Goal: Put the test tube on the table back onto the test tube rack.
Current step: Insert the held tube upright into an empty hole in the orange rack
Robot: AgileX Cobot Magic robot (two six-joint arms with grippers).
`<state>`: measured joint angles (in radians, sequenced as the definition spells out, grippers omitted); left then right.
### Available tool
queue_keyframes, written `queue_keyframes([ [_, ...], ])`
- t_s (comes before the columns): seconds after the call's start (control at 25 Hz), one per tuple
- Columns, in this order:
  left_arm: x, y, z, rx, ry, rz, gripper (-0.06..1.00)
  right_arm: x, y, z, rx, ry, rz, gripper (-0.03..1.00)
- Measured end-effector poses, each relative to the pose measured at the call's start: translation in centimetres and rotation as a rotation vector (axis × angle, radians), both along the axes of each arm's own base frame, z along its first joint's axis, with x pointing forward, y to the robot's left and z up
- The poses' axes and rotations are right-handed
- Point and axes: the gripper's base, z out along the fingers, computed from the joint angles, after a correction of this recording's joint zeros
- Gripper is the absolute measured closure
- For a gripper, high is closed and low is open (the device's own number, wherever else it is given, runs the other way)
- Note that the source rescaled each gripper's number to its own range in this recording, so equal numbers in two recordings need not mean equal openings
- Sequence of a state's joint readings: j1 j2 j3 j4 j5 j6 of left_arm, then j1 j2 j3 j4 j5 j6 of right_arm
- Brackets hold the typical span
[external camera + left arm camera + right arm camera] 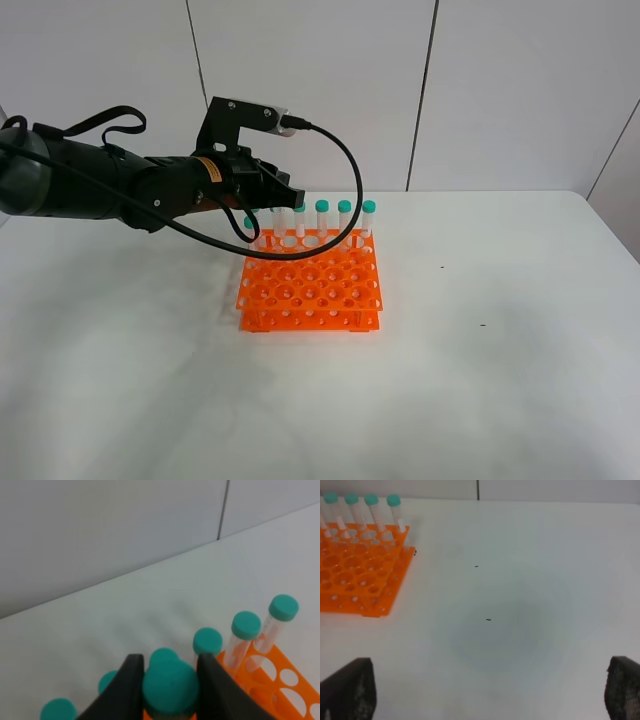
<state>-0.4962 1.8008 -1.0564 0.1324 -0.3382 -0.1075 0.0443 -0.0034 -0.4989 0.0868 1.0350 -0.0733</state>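
My left gripper (170,680) is shut on the teal cap of a test tube (170,690), held upright between the black fingers (127,690). In the exterior high view this gripper (278,200) hovers over the back row of the orange test tube rack (310,285), left of centre. Several other teal-capped tubes (246,625) stand in that back row. The held tube's lower part is hidden, so I cannot tell whether it sits in a hole. My right gripper (490,665) is wide open over the bare white table (500,350), empty, to the right of the rack (360,570).
A grey panelled wall runs behind the table. A black cable loops from the left arm down in front of the rack's back left corner (245,235). A few tiny dark specks (489,619) lie on the tabletop right of the rack.
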Motion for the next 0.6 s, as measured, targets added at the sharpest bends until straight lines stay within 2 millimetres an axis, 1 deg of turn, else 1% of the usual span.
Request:
queue_keyframes([
  [0.16, 0.47, 0.48, -0.85, 0.010, 0.019, 0.016, 0.94, 0.00, 0.01, 0.00, 0.001, 0.000, 0.001, -0.03],
  [0.32, 0.82, 0.92, -0.72, -0.002, 0.000, 0.029, 0.94, 0.00, 0.01, 0.00, 0.001, 0.000, 0.001, -0.03],
  [0.52, 0.91, 0.86, -0.57, -0.013, -0.020, 0.027, 0.94, 0.00, 0.01, 0.00, 0.002, 0.000, 0.001, -0.03],
  [0.6, 1.04, 0.77, -1.06, -0.008, -0.016, 0.024, 0.94, 0.00, 0.03, 0.00, 0.003, 0.000, 0.002, -0.03],
])
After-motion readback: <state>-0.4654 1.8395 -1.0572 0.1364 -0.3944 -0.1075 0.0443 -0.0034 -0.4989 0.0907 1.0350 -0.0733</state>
